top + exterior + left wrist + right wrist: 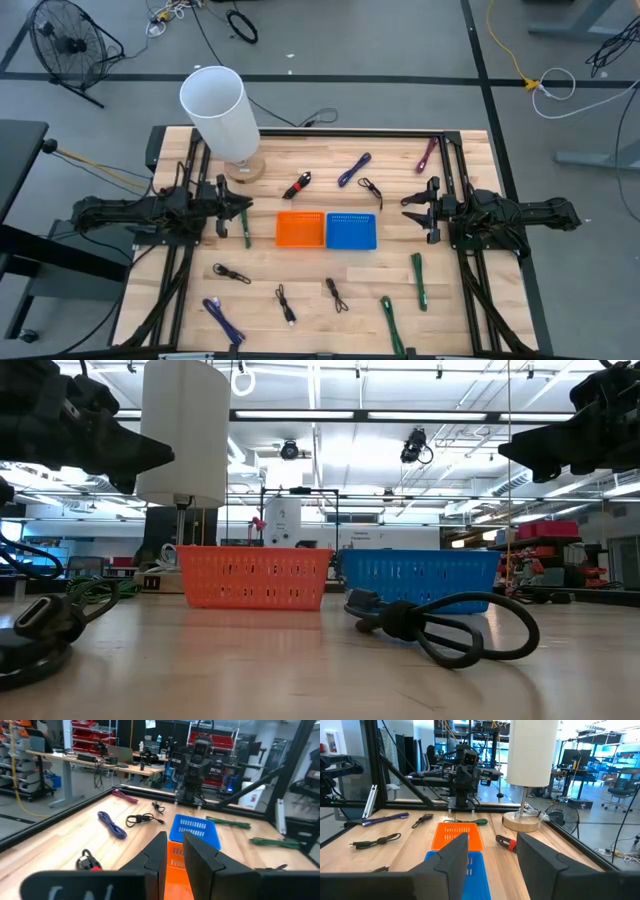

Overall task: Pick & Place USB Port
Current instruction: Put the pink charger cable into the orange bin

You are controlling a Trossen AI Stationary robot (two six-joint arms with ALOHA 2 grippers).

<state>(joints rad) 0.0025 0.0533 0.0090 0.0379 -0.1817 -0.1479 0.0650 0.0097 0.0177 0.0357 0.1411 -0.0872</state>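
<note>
Black cable (455, 625) foreground, left gripper (243, 208) slightly apart

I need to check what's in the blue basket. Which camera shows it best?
The high view: it looks straight down into the blue basket, beside the orange basket. The low view shows only its side wall. Each wrist view sees it partly, past that arm's own fingers.

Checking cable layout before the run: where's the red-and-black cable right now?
High view: the red-and-black cable lies on the table's far half, just right of the lamp's wooden base and beyond the orange basket.
</note>
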